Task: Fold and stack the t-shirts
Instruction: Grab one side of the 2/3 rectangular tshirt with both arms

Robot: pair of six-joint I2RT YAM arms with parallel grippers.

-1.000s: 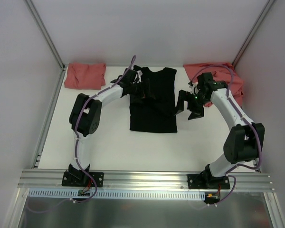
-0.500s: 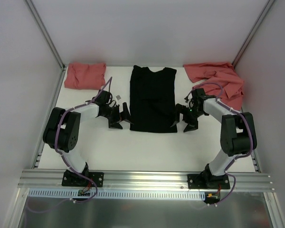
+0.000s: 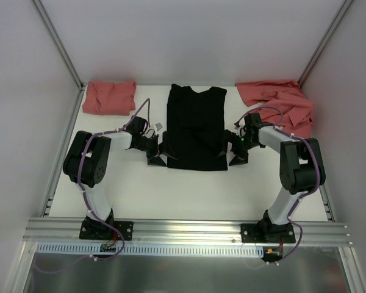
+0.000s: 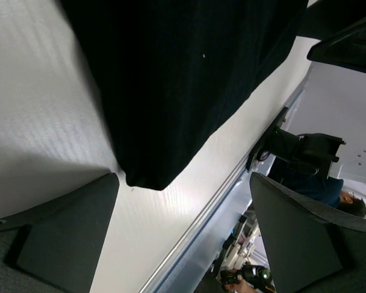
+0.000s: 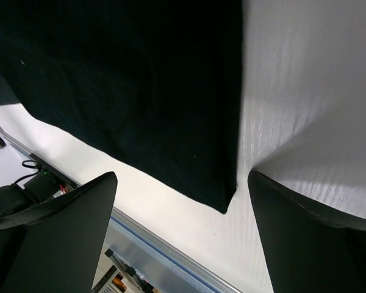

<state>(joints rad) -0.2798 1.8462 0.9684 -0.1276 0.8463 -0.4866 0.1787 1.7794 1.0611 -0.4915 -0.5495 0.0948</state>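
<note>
The black t-shirt (image 3: 196, 126) lies flat in the middle of the table, its sides folded in to a narrow rectangle, collar at the far end. My left gripper (image 3: 159, 154) is open at its near left corner (image 4: 147, 177), which lies between the fingers. My right gripper (image 3: 230, 155) is open at its near right corner (image 5: 222, 198). A folded salmon-red t-shirt (image 3: 110, 97) lies at the far left. A crumpled salmon-red t-shirt (image 3: 280, 104) lies at the far right.
The white table (image 3: 189, 189) ends at a metal rail (image 3: 189, 231) at the near edge. Grey walls close the left, right and far sides.
Both arms came down to the shirt's near corners, the left from over its middle, the right from just beside its lower right side. The sleeves are now folded in. Over the last half second both open grippers moved in towards the corners.
</note>
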